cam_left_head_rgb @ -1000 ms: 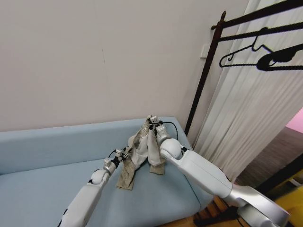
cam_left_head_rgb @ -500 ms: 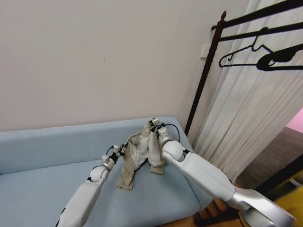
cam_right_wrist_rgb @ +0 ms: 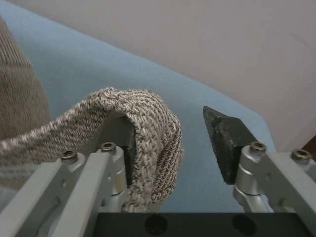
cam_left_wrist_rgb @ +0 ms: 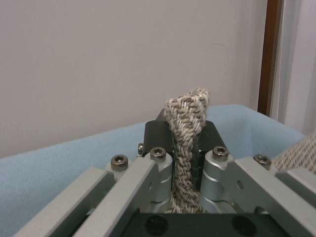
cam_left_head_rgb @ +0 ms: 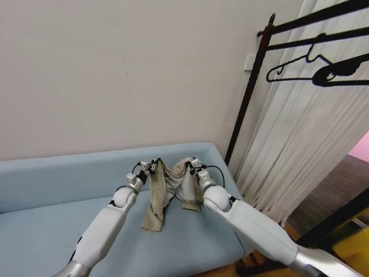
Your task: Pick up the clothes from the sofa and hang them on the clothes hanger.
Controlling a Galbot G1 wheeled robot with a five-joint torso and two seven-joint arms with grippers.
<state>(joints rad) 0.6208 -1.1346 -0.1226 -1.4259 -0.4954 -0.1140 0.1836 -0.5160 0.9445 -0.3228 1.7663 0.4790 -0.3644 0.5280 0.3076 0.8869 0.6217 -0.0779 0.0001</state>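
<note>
From the head view, the left gripper (cam_left_head_rgb: 153,164) and right gripper (cam_left_head_rgb: 194,164) hold a beige knit garment (cam_left_head_rgb: 163,190) up between them, its ends hanging over the blue sofa (cam_left_head_rgb: 52,231). The left wrist view shows the left gripper clamped on a fold. The right wrist view shows the knit only looped over one finger, the other pad (cam_right_wrist_rgb: 224,143) standing apart.

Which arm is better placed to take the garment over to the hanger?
Left, probably. The right gripper is nearer the hanger, but its fingers gape, garment only draped over one; the left gripper is clamped on it.
</note>
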